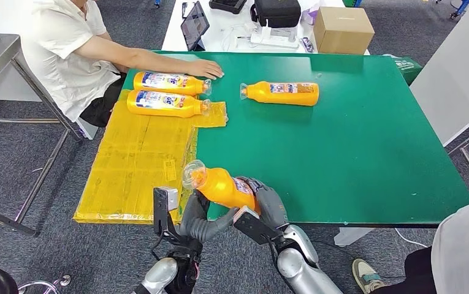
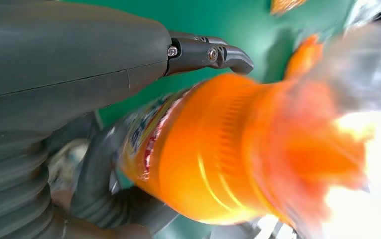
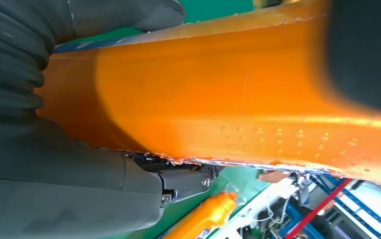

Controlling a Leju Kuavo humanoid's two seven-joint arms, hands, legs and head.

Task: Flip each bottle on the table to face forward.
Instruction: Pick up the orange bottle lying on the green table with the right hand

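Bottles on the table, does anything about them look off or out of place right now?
Nothing spilled or damaged. One orange bottle is off the table, held tilted between the left hand and right hand at the near edge. Another bottle lies alone on the green table; two bottles lie side by side near a person's hand.

- I am looking down at a green counter (image 1: 354,153) standing on grey carpet (image 1: 17,165).
- A white table (image 1: 232,37) is sitting beyond it, carrying a cardboard box (image 1: 342,29) and a tablet (image 1: 195,26).
- A person (image 1: 66,49) is sitting at the far left.
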